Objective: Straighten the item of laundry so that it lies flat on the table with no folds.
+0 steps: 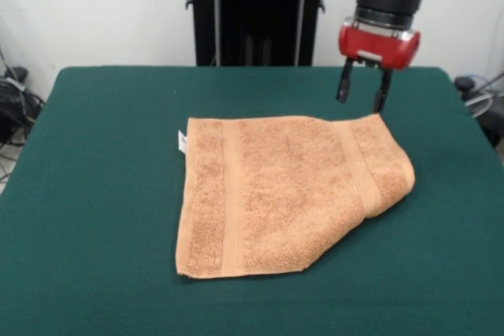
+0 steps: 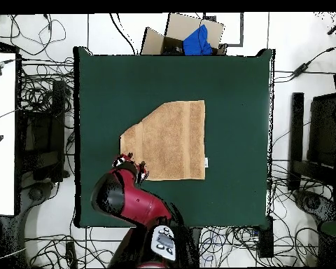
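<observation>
1. Lying near the middle of the tabletop (image 1: 94, 194), the towel (image 1: 276, 194) is mostly spread out; one corner, on the front view's right, is folded over into a rounded roll, so the outline is cut off diagonally there.
2. A small white tag (image 1: 182, 142) sticks out at the opposite edge.
3. The hand (image 1: 363, 90) hangs open, fingers apart, just above the towel's corner nearest the robot's edge; nothing is held.
</observation>
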Robot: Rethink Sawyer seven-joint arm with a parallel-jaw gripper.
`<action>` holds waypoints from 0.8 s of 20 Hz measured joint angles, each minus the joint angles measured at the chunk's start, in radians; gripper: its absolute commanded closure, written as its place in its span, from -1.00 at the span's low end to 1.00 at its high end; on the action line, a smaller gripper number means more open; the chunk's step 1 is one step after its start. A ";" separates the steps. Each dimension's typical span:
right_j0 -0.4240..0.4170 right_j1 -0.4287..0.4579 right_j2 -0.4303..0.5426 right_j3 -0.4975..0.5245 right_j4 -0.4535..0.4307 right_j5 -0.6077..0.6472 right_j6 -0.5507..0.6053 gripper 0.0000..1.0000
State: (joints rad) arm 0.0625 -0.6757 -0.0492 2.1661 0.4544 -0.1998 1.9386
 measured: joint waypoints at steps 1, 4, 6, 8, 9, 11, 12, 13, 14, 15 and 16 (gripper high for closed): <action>-0.012 0.005 0.004 -0.001 0.000 0.000 0.000 -1.00; -0.050 0.031 0.015 -0.009 0.000 -0.003 0.000 -1.00; -0.064 0.042 0.018 -0.013 0.000 -0.003 0.000 -1.00; -0.075 0.051 0.019 -0.016 0.000 -0.003 0.000 -1.00; -0.079 0.056 0.019 -0.017 0.000 -0.003 0.000 -1.00; -0.087 0.069 0.020 -0.022 0.000 -0.003 0.000 -1.00; -0.090 0.073 0.021 -0.024 0.000 -0.003 0.000 -1.00; -0.090 0.075 0.021 -0.025 0.000 -0.003 0.000 -1.00; -0.091 0.076 0.023 -0.026 0.000 -0.003 0.000 -1.00; -0.092 0.077 0.024 -0.026 0.000 -0.003 0.000 -1.00; -0.092 0.077 0.025 -0.026 0.000 -0.003 0.000 -1.00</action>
State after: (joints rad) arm -0.0294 -0.5982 -0.0238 2.1397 0.4546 -0.2025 1.9386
